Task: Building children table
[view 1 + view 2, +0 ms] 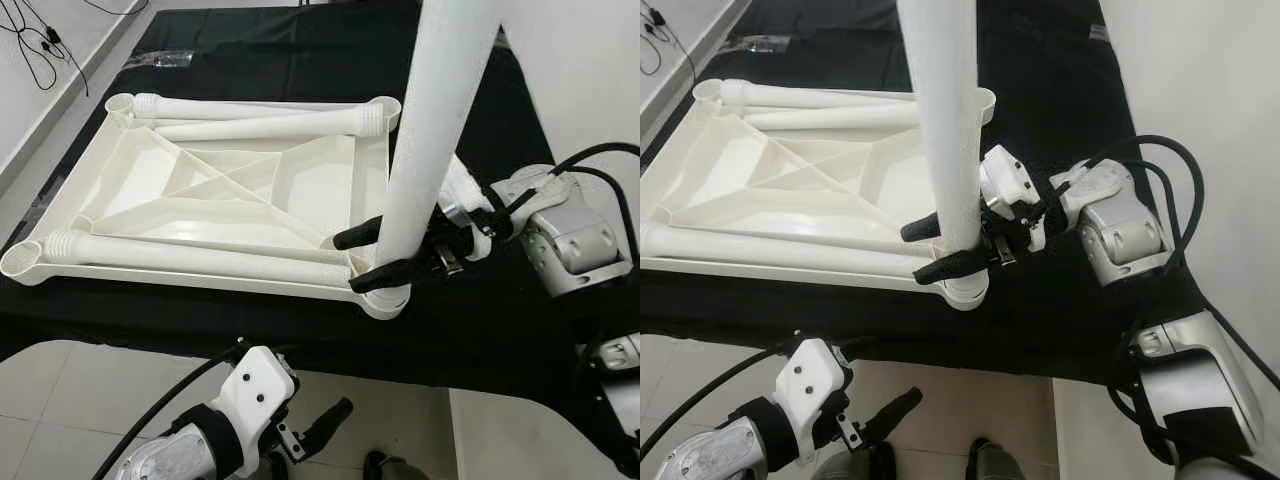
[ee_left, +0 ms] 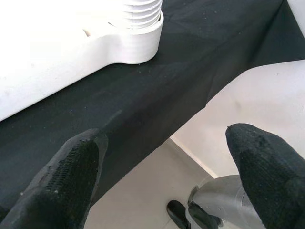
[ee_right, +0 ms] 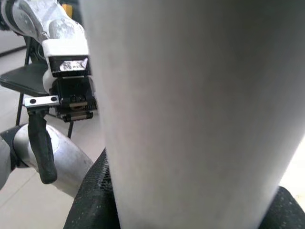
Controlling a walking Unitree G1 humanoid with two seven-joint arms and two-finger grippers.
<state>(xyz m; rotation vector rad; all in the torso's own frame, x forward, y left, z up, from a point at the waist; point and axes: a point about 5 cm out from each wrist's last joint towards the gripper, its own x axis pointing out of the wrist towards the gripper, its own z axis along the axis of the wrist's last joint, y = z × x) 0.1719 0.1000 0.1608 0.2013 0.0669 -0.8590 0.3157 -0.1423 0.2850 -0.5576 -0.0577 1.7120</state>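
A white plastic tabletop [image 1: 200, 180] lies upside down on a black cloth-covered table [image 1: 480, 320]. A white table leg [image 1: 430, 130] stands upright in the tabletop's near right corner socket [image 1: 385, 300]. My right gripper [image 1: 352, 262] is shut on that leg just above the socket, and the leg [image 3: 190, 114] shows close up in the right wrist view. Three more legs lie flat in the tabletop, one along the near side [image 1: 190, 258] and two at the far side [image 1: 260, 125]. My left gripper [image 1: 315, 430] hangs open in front of the table's front edge, holding nothing.
A white wall [image 1: 580, 70] stands close on the right. Cables [image 1: 40, 50] hang against a wall at the far left. A clear plastic wrapper [image 1: 160, 60] rests on the cloth behind the tabletop. Tiled floor [image 1: 60, 390] lies below the front edge.
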